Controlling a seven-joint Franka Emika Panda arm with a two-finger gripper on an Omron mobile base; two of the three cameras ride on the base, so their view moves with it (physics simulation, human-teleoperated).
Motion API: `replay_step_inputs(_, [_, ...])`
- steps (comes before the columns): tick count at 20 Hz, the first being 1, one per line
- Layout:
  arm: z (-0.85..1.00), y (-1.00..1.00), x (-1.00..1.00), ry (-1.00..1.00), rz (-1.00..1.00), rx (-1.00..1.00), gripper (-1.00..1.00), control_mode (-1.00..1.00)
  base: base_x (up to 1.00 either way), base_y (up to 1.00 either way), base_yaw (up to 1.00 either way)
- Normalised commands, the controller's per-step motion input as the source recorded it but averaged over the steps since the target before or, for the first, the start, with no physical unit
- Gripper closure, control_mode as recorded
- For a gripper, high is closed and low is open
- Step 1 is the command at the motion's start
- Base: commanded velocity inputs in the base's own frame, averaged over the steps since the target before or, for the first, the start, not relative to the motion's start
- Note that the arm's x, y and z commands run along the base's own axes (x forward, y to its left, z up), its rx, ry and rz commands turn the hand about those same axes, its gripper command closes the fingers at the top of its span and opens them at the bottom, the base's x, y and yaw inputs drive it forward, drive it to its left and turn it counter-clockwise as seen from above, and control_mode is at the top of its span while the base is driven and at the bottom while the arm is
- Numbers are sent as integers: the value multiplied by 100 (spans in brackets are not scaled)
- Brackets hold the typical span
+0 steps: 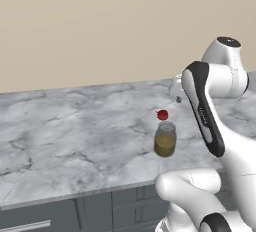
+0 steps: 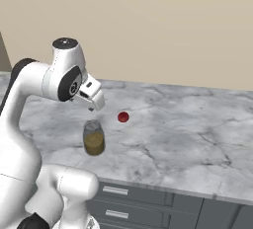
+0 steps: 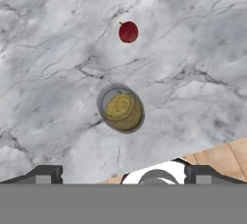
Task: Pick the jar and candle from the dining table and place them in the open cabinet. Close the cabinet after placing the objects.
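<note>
The jar stands upright near the front edge of the dining table; it is clear glass with olive-brown filling. In the hand view the jar lies straight below, seen from above. My gripper hangs above the jar, well clear of it, open and holding nothing; its fingertips stand wide apart. The forearm partly hides the gripper in the left base view. The candle and the cabinet are out of view.
A small red ball lies just behind the jar. Dark grey drawer fronts run under the table's front edge. Wooden floor shows past that edge. A beige wall stands behind.
</note>
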Motion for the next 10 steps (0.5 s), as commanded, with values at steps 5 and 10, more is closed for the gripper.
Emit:
replay_step_inputs(5, [0, -4, 33, 2, 0, 8, -100, -100, 0, 0, 0])
replay_step_inputs(10, [0, -6, 34, 5, 0, 6, -100, -100, 0, 0, 0])
